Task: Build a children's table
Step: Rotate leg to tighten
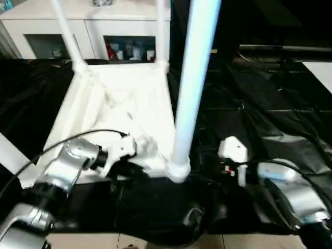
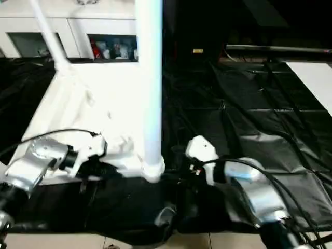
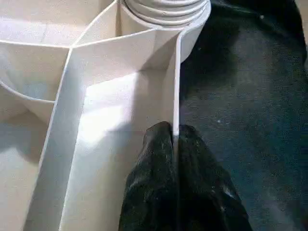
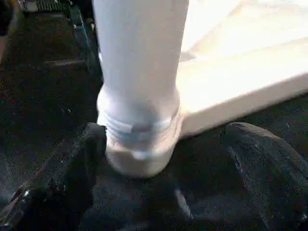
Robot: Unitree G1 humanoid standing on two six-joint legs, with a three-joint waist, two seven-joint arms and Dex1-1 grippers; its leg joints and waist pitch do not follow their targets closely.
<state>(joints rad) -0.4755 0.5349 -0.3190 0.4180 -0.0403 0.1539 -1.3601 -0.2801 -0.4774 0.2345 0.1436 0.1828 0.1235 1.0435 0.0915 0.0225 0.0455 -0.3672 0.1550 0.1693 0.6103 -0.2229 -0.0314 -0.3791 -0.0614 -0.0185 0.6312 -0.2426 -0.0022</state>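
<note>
Small white plastic children's table [image 1: 124,111] upside down on crinkled black sheeting [image 1: 270,124], four smooth tube legs standing.
Left gripper [image 3: 175,137] pinches the table's thin rim; right gripper [image 4: 163,173] gapes wide around the threaded near-corner leg [image 4: 139,62], holding nothing.

— Where does the children's table [image 1: 122,111] lie?
— Upside down on the sheet-covered surface [image 1: 270,124], left of centre, its legs pointing up; the nearest leg [image 1: 189,88] stands in the near right corner socket [image 1: 178,170].
— And around it?
— The cabinet [image 1: 88,28] stands behind it. The left pincer [image 3: 175,159] pinches the table's near edge; the right pincer [image 4: 163,159] sits just right of that socket, one finger on either side.
</note>
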